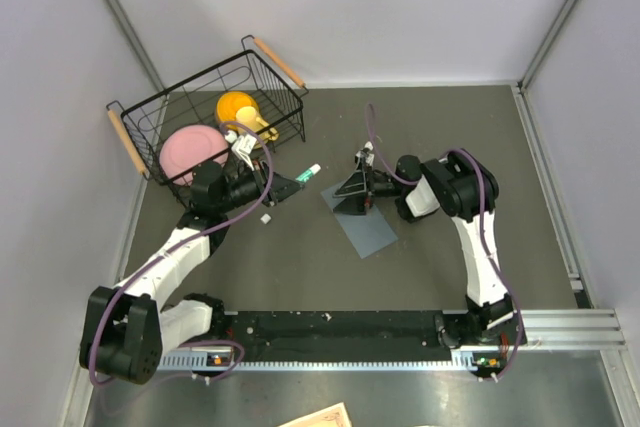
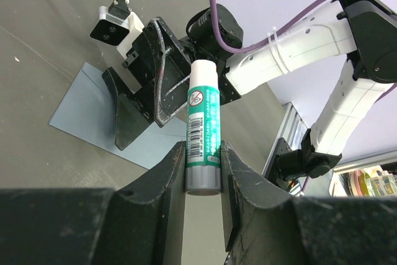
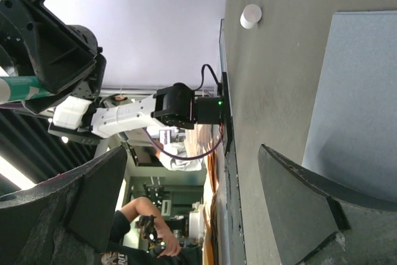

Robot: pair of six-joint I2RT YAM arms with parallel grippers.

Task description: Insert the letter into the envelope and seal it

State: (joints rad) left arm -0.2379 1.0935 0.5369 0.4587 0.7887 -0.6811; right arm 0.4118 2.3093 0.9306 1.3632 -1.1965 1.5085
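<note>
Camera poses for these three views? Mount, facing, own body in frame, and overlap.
Top external: above and behind the bases, looking down on the table; left gripper and right gripper both show.
Left wrist: on the left wrist, looking along its own fingers, shut on the glue stick, toward the right gripper.
Right wrist: on the right wrist, image rolled sideways, looking between its own open fingers across the table.
Shared: all three show the envelope and the glue stick.

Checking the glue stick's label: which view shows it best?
Left wrist: the glue stick stands close and central, barcode visible. The top view shows it tiny; the right wrist catches only a green sliver at its left edge.
</note>
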